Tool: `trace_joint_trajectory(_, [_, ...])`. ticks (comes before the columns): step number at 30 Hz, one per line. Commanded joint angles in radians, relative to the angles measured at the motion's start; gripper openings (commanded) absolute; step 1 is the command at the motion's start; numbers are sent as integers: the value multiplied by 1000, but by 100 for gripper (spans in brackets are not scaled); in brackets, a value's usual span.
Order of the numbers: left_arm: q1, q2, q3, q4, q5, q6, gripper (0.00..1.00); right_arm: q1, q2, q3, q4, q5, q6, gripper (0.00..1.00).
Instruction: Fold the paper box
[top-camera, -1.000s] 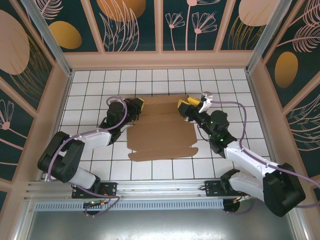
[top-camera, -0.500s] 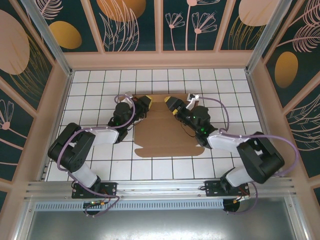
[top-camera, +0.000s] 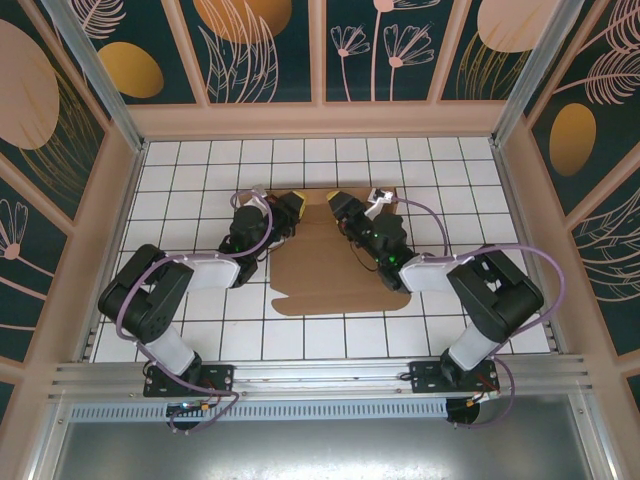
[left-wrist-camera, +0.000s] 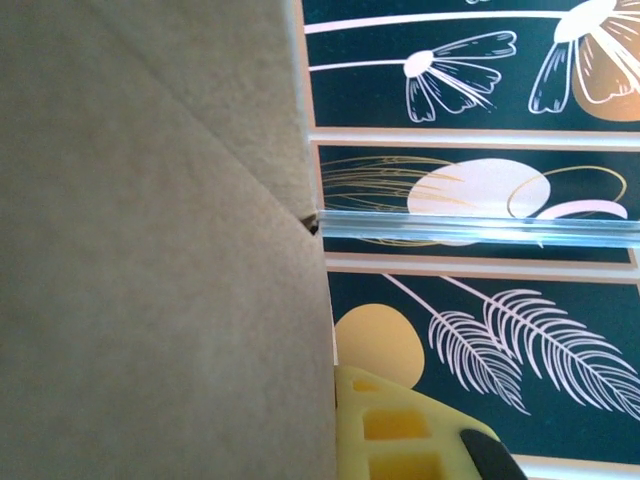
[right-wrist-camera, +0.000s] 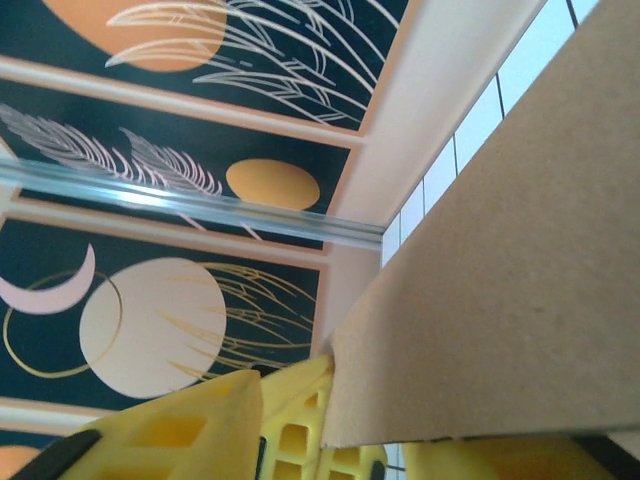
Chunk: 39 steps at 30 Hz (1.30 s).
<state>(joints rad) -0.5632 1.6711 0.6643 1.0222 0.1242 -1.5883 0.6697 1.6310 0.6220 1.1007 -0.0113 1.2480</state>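
Box (top-camera: 330, 280) shifted right since a second earlier; fold begun.
My left jaws pinched one side; my right jaws straddled the other, grip unconfirmed.

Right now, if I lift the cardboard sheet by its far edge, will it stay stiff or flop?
Panels probably stay stiff: the cardboard sheet looks unwrinkled. It will likely hinge along its creases, like the fold line seen from the left wrist. It seems light and may slide on the smooth tiled table.
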Motion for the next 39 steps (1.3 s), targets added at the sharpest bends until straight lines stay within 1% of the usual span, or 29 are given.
trace_joint_trajectory(1, [-10, 12, 26, 83, 1, -22, 0, 0, 24, 29, 71, 54, 8, 33])
trace_joint_trajectory(6, [-12, 19, 21, 100, 9, -33, 0, -1, 38, 9, 94, 87, 12, 12])
trace_joint_trajectory(8, [-12, 18, 18, 100, 11, -37, 0, -3, 46, 1, 111, 91, 30, 9])
trace_joint_trajectory(9, [-12, 18, 18, 98, 16, -36, 2, -4, 48, -3, 117, 95, 36, 7])
trace_joint_trajectory(11, [-12, 10, 18, 91, 30, -33, 17, -2, 42, -16, 125, 109, 37, 5])
trace_joint_trajectory(12, [-11, -1, 15, 78, 40, -19, 27, -2, 34, -22, 121, 123, 37, 5])
trace_joint_trajectory(13, [-11, -16, 11, 46, 47, 2, 35, -3, 24, -29, 118, 134, 34, 4])
trace_joint_trajectory(16, [-5, -94, -9, -109, 49, 101, 51, -8, -9, -52, 94, 160, 30, 4])
trace_joint_trajectory(18, [6, -155, -10, -238, 67, 198, 58, -19, -27, -62, 69, 157, 34, 4])
trace_joint_trajectory(20, [12, -214, 7, -420, 73, 297, 62, -30, -41, -69, 36, 144, 38, 5])
trace_joint_trajectory(22, [16, -271, 33, -609, 78, 413, 63, -37, -55, -83, 28, 135, 34, 5])
trace_joint_trajectory(23, [16, -294, 54, -719, 64, 466, 63, -40, -63, -89, 20, 131, 28, 5])
trace_joint_trajectory(25, [18, -340, 106, -946, 15, 589, 63, -50, -82, -93, -20, 113, 4, 5])
trace_joint_trajectory(27, [19, -388, 157, -1119, -46, 706, 62, -63, -100, -91, -71, 84, -34, 5])
trace_joint_trajectory(30, [37, -457, 220, -1253, -85, 831, 62, -77, -116, -87, -120, 31, -81, 5])
trace_joint_trajectory(32, [65, -459, 292, -1325, -72, 890, 63, -86, -124, -86, -139, -20, -106, 5])
trace_joint_trajectory(34, [109, -432, 376, -1393, -29, 922, 63, -94, -138, -85, -165, -51, -133, 5])
trace_joint_trajectory(36, [140, -399, 423, -1413, 27, 954, 63, -97, -152, -92, -181, -63, -150, 5])
trace_joint_trajectory(38, [150, -357, 469, -1433, 56, 982, 63, -101, -163, -98, -183, -78, -157, 5])
trace_joint_trajectory(39, [154, -334, 483, -1426, 94, 990, 63, -103, -167, -100, -185, -86, -160, 5])
